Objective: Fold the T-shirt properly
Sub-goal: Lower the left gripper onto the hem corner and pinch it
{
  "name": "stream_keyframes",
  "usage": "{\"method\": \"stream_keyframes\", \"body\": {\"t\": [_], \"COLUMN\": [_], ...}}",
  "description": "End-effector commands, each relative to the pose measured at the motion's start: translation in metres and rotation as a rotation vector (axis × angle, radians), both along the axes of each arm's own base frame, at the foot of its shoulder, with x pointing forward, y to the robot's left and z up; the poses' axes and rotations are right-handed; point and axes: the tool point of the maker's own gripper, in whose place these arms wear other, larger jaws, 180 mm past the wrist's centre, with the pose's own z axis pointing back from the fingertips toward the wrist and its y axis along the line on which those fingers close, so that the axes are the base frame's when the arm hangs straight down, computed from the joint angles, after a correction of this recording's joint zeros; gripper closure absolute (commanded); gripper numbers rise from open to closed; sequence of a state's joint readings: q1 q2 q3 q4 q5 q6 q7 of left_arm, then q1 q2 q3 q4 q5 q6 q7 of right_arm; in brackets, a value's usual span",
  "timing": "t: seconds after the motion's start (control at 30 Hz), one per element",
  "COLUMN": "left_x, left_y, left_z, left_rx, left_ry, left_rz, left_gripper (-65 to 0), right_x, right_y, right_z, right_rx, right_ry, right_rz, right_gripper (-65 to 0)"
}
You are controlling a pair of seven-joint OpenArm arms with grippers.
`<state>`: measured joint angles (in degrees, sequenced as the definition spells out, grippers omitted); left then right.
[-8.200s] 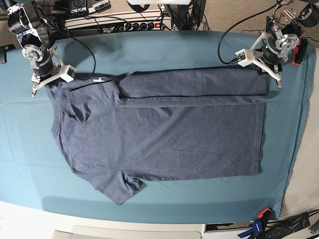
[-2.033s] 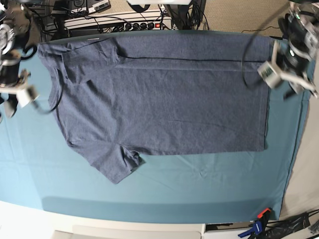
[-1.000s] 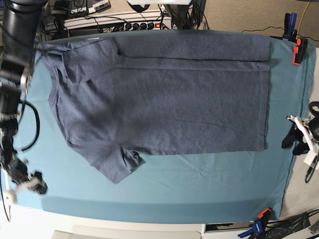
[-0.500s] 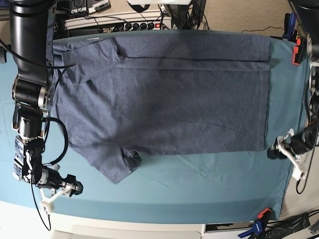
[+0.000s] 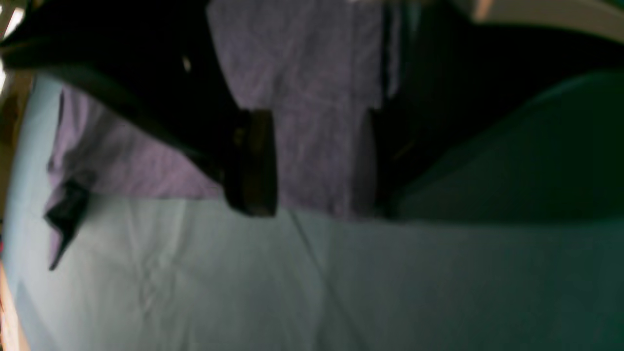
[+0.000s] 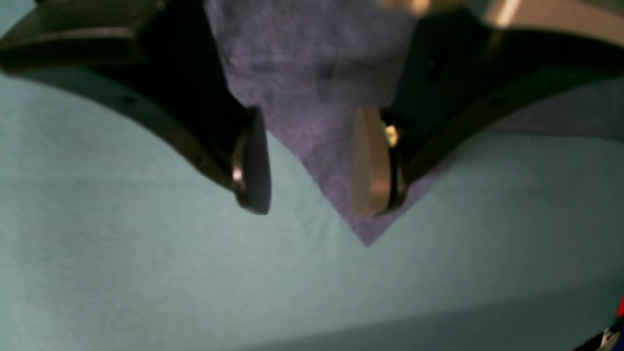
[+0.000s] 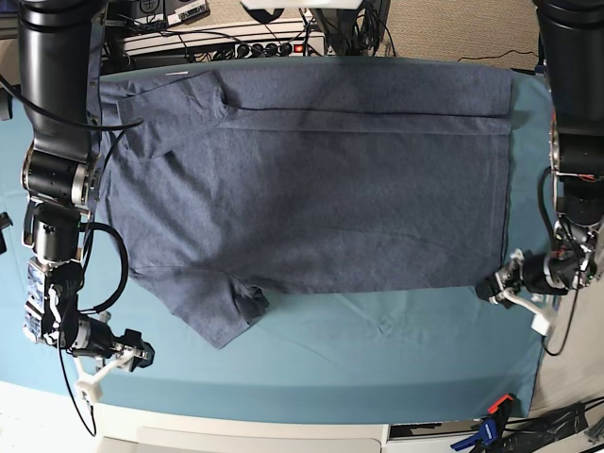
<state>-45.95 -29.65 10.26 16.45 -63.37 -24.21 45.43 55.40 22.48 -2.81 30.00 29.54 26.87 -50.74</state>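
Near edge first: right gripper has its jaws spread and nothing in them, beside the pointed tip of the near sleeve well above the teal table cloth. In base view it looks further from that sleeve than the wrist view suggests, so trust the base view for alignment. Both fingers sit over bare cloth. Shift slightly so both pads bracket the sleeve edge, then drop and pinch only the top layer, not the table cloth.

Left gripper is also released and empty, jaws framing the near hem corner of the T-shirt. Wrist view is blurry, so contact with the hem is unclear, probably just short. Get the lower pad under the hem before closing.

Further back: shirt lies flat across the table, far long edge already folded in, collar end on the right arm's side. Lift both grips together and carry evenly, else the near edge skews.
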Motion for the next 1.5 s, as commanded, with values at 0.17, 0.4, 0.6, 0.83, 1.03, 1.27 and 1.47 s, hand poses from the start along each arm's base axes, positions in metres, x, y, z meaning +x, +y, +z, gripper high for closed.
{"method": "stream_keyframes", "body": {"t": [0.17,0.4,0.6,0.83,1.03,1.27,1.47], "left_x": [0.013,0.006,0.0,-0.015,-0.021,-0.017,-0.015], "left_y": [0.014,0.042,0.056,0.048,0.04,0.03,0.028], "left_z": [0.021,0.026,0.024,0.003,-0.006,-0.004,-0.002], "left_rx": [0.025,0.059,0.088,0.077,0.052,0.032,0.019], "left_ry": [-0.051,-0.05,-0.038,0.0,0.015,-0.001,-0.012], "left_rz": [0.006,0.029,0.038,0.031,0.03,0.013,0.012], "left_gripper": [-25.7,-25.7,-25.7,-25.7,-25.7,-25.7,-25.7], "right_x": [0.014,0.014,0.015,0.015,0.015,0.014,0.014], "right_y": [-0.004,-0.004,-0.004,-0.004,-0.004,-0.003,-0.003], "right_z": [0.032,0.033,0.034,0.034,0.033,0.032,0.033], "right_rx": [-0.003,-0.002,-0.002,-0.002,-0.002,-0.002,-0.002], "right_ry": [-0.076,-0.081,-0.084,-0.084,-0.084,-0.082,-0.084], "right_rz": [-0.003,-0.004,-0.004,-0.004,-0.002,0.003,0.003], "right_gripper": [-28.4,-28.4,-28.4,-28.4,-28.4,-28.4,-28.4]}}
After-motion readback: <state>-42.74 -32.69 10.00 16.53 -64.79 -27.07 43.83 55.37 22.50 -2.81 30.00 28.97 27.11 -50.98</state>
